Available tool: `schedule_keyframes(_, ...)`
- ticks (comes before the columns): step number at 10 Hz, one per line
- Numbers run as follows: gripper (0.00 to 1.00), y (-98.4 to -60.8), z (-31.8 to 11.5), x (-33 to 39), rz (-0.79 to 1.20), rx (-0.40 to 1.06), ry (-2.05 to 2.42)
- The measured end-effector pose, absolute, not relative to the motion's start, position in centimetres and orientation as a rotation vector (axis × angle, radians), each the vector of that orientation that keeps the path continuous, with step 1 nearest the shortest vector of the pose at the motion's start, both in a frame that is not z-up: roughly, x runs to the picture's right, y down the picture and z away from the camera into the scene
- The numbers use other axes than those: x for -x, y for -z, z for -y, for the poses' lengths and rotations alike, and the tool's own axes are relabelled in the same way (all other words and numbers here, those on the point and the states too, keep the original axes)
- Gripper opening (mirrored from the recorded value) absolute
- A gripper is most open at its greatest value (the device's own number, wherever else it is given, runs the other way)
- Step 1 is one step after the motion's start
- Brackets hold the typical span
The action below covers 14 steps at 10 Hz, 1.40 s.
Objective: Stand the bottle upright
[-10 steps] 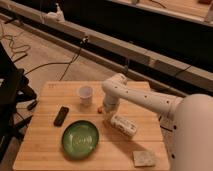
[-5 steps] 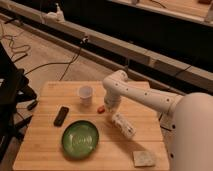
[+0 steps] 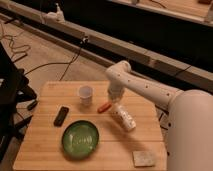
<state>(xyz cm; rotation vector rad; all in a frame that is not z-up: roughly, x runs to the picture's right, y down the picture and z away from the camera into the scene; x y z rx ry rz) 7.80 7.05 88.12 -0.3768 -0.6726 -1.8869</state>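
Note:
The bottle [image 3: 123, 118] is a small white plastic bottle with a pale label. It lies on its side on the wooden table [image 3: 50, 150], right of centre, with one end pointing back-left. My gripper [image 3: 114, 102] hangs down from the white arm [image 3: 145, 87] just above the bottle's back-left end. It is next to an orange carrot-like piece [image 3: 104, 106]. The gripper's tip is hard to make out against the bottle.
A white paper cup [image 3: 86, 95] stands left of the gripper. A black remote [image 3: 61, 115] lies at the left and a green plate [image 3: 80, 138] at the front. A square pale pad [image 3: 144, 158] lies at the front right. Cables lie on the floor behind.
The gripper has shifted slightly to the right, toward the bottle's end. The bottle has turned and shifted a little back; the cup, remote, plate and pad have not moved.

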Motion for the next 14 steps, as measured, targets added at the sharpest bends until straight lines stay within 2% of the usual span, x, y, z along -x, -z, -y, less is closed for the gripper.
schedule_keyframes(6,0.00,-87.3,3.2,-12.4,0.488,0.306,1.576)
schedule_keyframes(14,0.00,-87.1,3.6,-12.5,0.484,0.300,1.562)
